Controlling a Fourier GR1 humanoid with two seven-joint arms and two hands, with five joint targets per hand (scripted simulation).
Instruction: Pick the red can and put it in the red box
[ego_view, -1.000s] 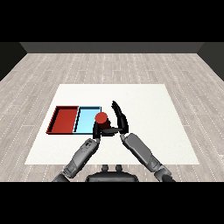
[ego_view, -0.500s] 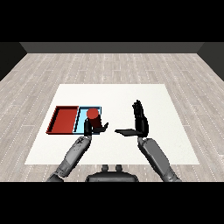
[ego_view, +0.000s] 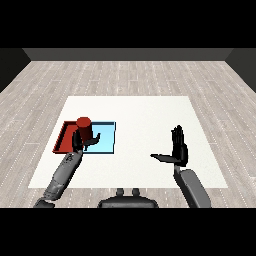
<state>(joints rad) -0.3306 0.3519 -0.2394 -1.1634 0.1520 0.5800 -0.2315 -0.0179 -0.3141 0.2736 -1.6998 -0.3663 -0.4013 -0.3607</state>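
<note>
Within the curled fingers of the left hand stands the red can, upright, over the seam between the red tray and light blue tray. Well apart, the right hand is held up, fingers straight, thumb out.

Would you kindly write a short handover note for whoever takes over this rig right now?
Left hand: curled round the red can, holding it upright over the seam where the red tray and light blue tray meet.
Right hand: open, fingers straight, holding nothing, over bare table at the right.
Done: can picked up.
Left: carry it a little further left over the red tray, set it down, let go.
</note>
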